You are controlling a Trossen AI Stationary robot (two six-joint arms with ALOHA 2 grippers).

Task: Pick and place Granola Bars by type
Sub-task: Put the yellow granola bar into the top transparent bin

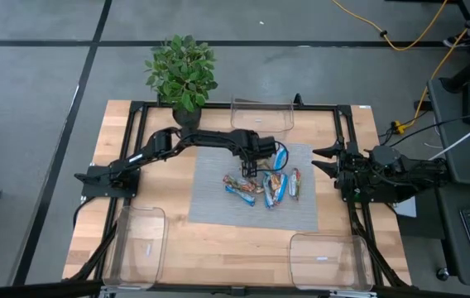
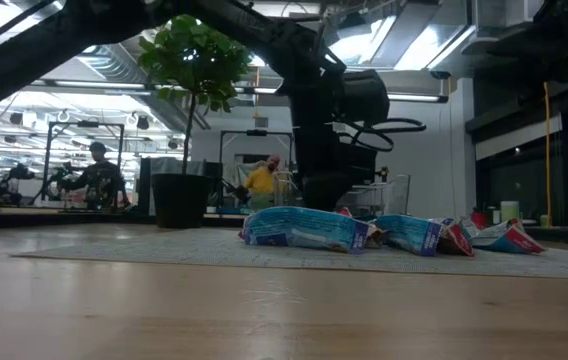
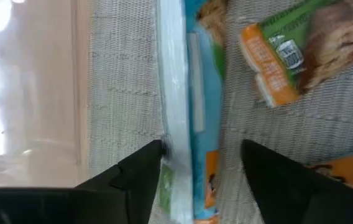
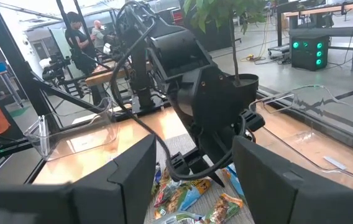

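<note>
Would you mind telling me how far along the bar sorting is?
Nothing looks sorted: no bars visible in the clear bins. In hand: the left gripper is open astride a blue bar. Left: the whole pile of granola bars on the mat. The right gripper waits aside.

Wooden table (image 1: 177, 240): grey mat (image 1: 218, 199) centre, three clear bins (image 1: 136, 244), potted plant (image 1: 183, 74).

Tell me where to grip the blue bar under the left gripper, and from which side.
Grip the blue bar across its narrow width at mid-length, coming straight down. It lies flat on the mat, long and thin, and the open left gripper already straddles it.
</note>
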